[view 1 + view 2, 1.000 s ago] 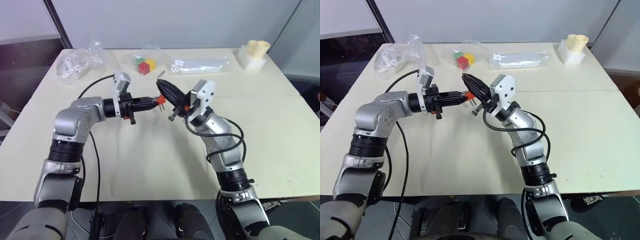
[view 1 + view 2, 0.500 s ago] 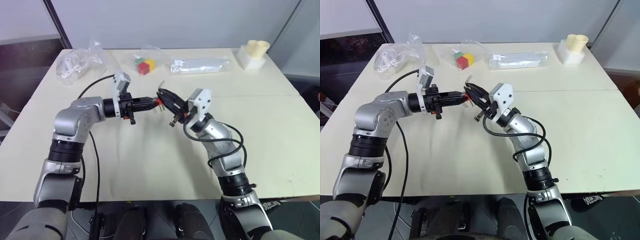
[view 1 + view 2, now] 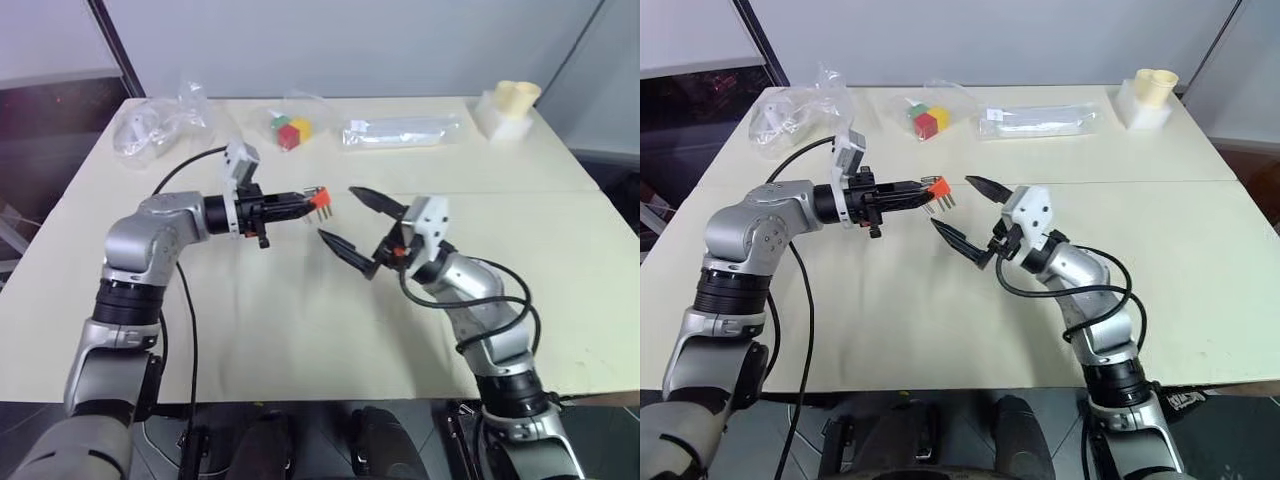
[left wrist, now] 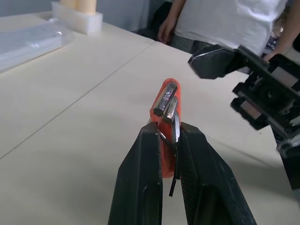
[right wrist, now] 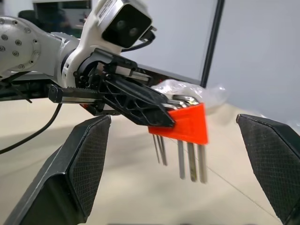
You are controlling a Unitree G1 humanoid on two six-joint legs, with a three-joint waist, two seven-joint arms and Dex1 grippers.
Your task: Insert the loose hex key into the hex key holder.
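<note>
Releases with the right end effector [image 3: 336,212]: shut a second ago right at the hex key holder [image 3: 320,197], now spread wide, empty, and drawn back toward the robot, apart from the holder. Keeps the left end effector [image 3: 303,201] closed on the orange holder, held level above the counter [image 3: 300,330], in the same place as before.

Finds nothing between the right fingers and nothing dropped on the counter below. Judges the loose hex key [image 5: 156,149] seated, probably as one of the thin rods at the near end of the hanging grey row, though cannot tell it surely from its neighbours. Counts the insertion as likely done, pending a check that the key sits fully home.

Leaves wide bare counter under and in front of both arms. Notes the bag of cubes [image 3: 290,130], the crumpled clear bag [image 3: 150,125], the long packet [image 3: 400,130] and the foam block [image 3: 510,110] well apart along the far edge. Sees a person [image 4: 225,23] standing beyond the counter's right side.
</note>
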